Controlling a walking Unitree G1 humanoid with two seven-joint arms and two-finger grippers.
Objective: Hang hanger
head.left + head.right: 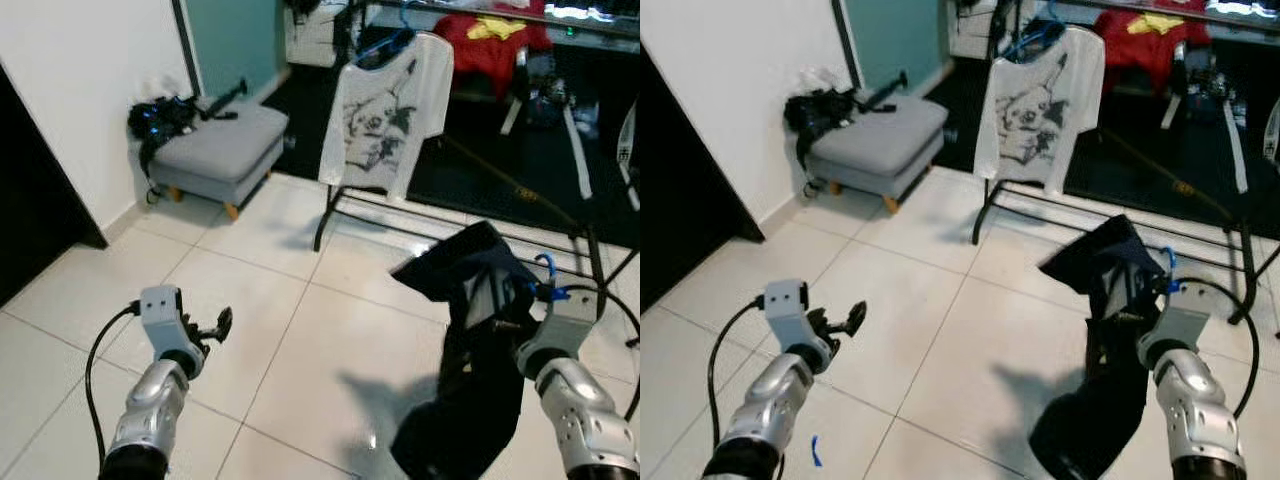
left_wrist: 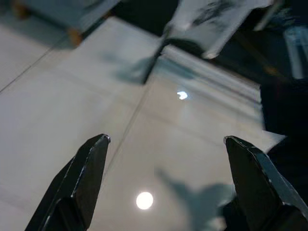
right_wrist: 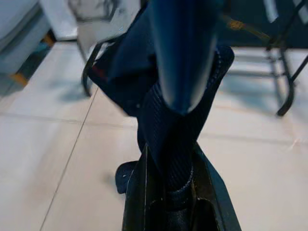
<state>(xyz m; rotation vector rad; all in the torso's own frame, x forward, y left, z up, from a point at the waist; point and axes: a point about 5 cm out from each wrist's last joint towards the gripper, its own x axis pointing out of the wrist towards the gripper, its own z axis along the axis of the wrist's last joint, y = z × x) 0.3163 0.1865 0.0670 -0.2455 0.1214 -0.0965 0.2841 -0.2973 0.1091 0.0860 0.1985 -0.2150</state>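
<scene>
The right end effector (image 1: 500, 318) was clamped on a dark navy garment on its blue plastic hanger (image 1: 470, 330). The black metal clothes rack (image 1: 520, 190) lay ahead, rail running crosswise, nearer this arm. The left end effector (image 1: 215, 328) stood wide, empty.

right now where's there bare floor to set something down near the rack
Bare tiles lie between the grey ottoman, the rack and the left gripper. It is crowded at the rack, where the white t-shirt hangs, and by the right gripper, clamped on the dark garment.
</scene>
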